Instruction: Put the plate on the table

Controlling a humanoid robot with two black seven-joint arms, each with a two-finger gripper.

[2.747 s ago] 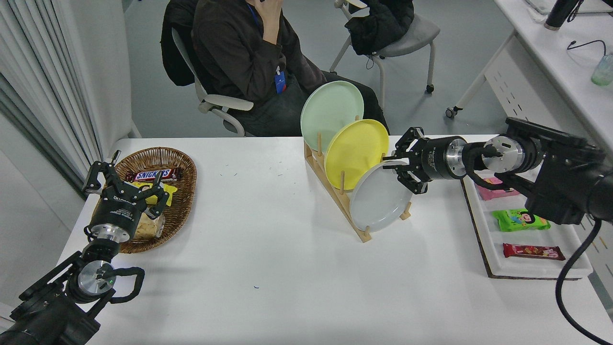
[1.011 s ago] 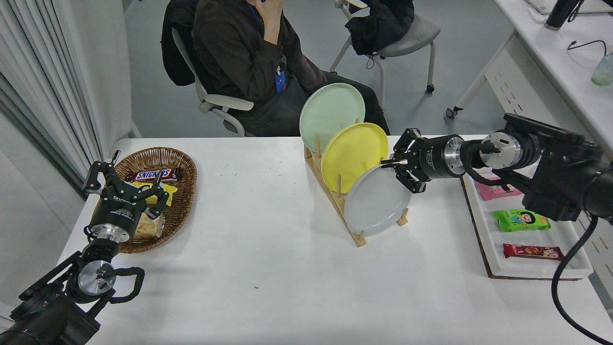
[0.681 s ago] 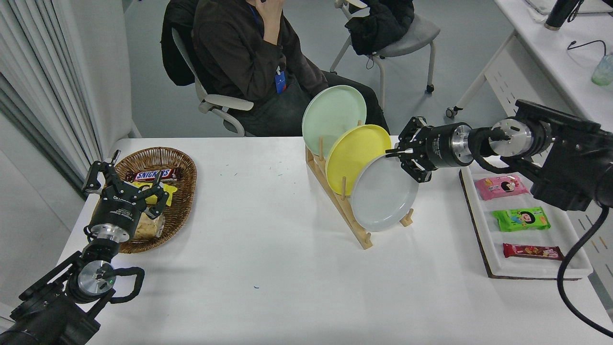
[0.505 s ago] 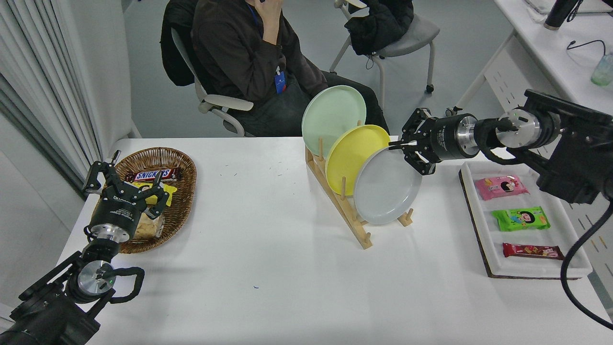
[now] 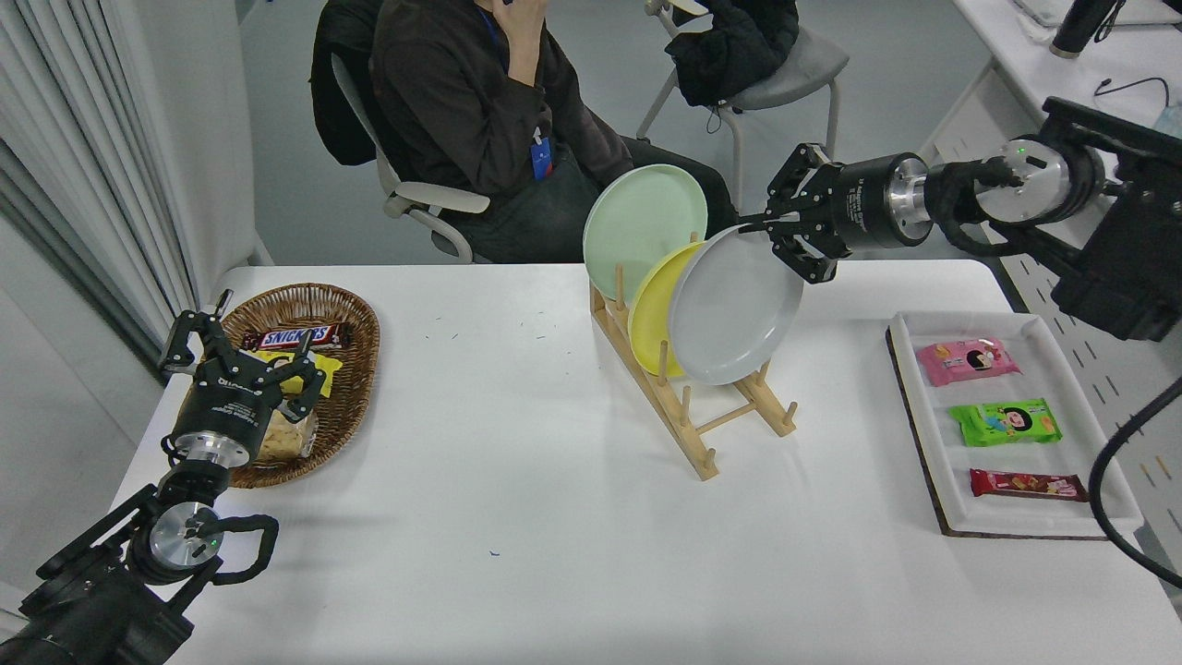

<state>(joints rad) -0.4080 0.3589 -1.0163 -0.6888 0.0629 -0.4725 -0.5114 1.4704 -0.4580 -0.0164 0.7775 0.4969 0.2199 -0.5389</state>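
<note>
Plate [image 5: 736, 309] is up, out of the rack [image 5: 702, 420], its rim pinched by the right gripper [image 5: 774, 222]. Left: lay it on the bench [image 5: 517, 517].

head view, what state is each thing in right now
grey plate: lifted off the rack, tilted, held by its top rim
right hand: shut on the grey plate
left hand: open, parked over the basket
yellow plate: upright in the rack
green plate: upright in the rack
rack: front slots bare
basket: holds snacks
tray: holds three packets
</note>
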